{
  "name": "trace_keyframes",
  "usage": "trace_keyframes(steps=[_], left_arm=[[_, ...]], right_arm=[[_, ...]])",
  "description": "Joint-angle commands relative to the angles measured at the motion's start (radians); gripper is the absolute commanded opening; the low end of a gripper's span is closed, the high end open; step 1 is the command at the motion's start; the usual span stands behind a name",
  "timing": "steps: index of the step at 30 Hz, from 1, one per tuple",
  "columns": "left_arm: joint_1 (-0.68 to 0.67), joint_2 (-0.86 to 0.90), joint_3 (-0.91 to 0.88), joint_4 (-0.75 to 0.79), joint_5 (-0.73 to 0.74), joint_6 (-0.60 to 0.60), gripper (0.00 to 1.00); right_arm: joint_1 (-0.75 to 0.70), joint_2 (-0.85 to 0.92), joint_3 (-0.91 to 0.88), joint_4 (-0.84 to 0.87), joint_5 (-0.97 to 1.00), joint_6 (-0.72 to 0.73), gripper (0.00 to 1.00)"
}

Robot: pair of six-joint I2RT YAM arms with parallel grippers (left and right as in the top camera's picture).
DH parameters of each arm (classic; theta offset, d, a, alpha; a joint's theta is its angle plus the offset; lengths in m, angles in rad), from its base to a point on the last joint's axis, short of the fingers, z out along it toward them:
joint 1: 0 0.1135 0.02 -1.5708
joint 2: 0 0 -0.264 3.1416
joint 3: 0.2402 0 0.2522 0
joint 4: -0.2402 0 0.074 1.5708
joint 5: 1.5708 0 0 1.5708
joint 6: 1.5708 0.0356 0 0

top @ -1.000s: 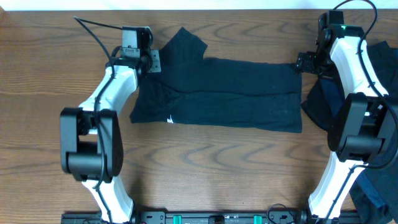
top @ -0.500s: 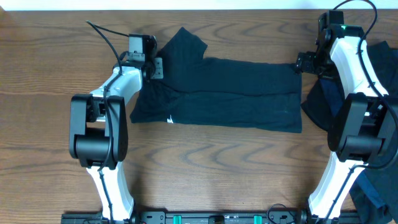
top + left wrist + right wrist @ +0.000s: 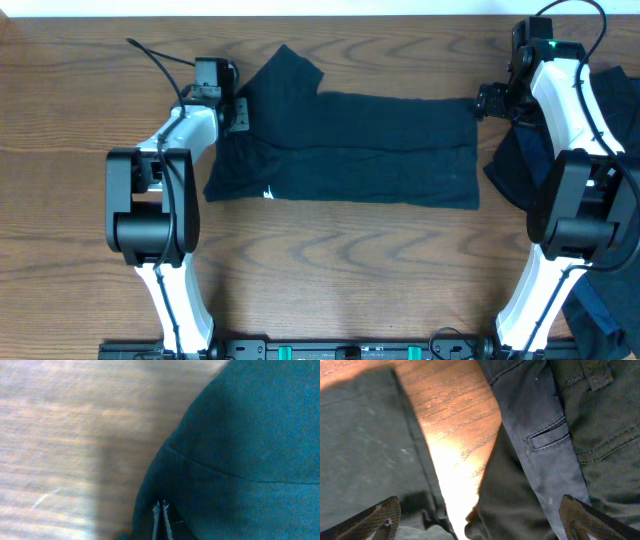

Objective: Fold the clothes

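From overhead, a dark navy short-sleeved T-shirt (image 3: 350, 150) lies part-folded across the brown wooden table (image 3: 330, 280), with the left claw (image 3: 238, 112) at its sleeve. Left wrist view: tips pressed together, pinching shirt cloth, seemingly to tug it flat. Right wrist view: the right claw (image 3: 480, 520) hangs spread wide between the shirt's edge and waiting dark denim trousers (image 3: 545, 425).
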Motion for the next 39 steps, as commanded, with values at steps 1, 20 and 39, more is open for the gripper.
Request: trace_keyframes(steps=[1, 20, 39], left_arm=[[0.026, 0.043, -0.037, -0.104, -0.037, -0.059, 0.06], [0.021, -0.268, -0.037, -0.271, -0.038, -0.108, 0.06], [0.021, -0.451, -0.037, -0.431, 0.042, -0.256, 0.06]], right_arm=[[-0.009, -0.019, 0.001, -0.001, 0.0, 0.008, 0.99], [-0.009, -0.019, 0.001, -0.001, 0.0, 0.008, 0.99], [-0.007, -0.021, 0.001, 0.003, -0.369, -0.076, 0.47]])
